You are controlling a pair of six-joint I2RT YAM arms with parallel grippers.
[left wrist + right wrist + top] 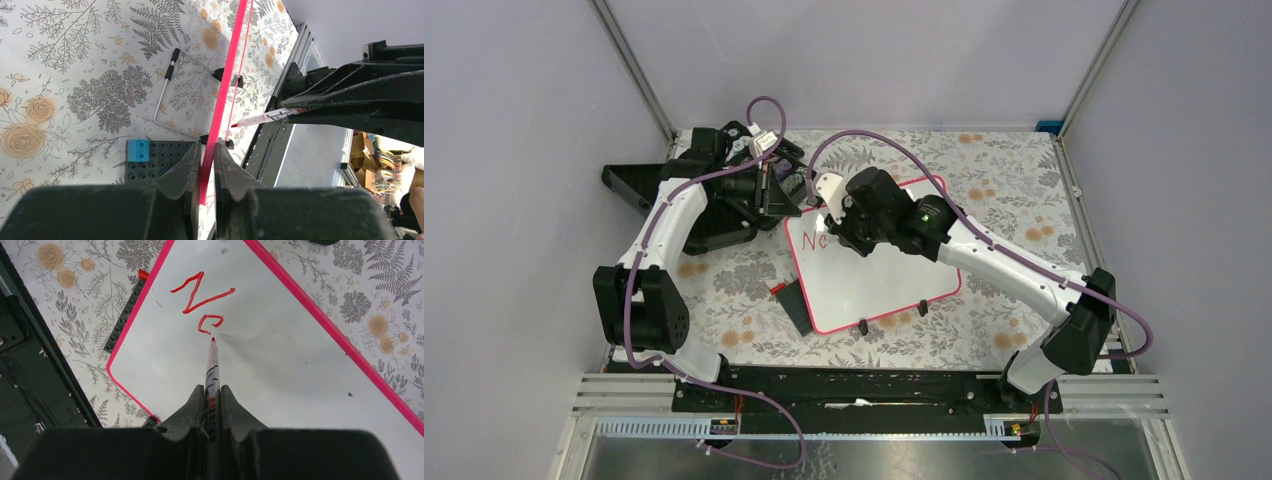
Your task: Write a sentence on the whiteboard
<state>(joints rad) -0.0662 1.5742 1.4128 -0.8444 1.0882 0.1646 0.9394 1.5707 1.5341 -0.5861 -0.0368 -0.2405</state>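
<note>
Your left tool [207, 152]: clamped on board [280, 370] edge | your right tool [212, 392]: gripping marker [212, 365], tip at red letters [200, 297], upper centre

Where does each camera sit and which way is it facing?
Top external: overhead, behind the robot, facing down on the whiteboard; left arm and right arm show.
Left wrist: on that wrist, facing along left jaws shut on the whiteboard's pink edge.
Right wrist: on that wrist, facing down the marker in right jaws toward red letters.
Shared: both wrist views show the marker tip and pink frame.
</note>
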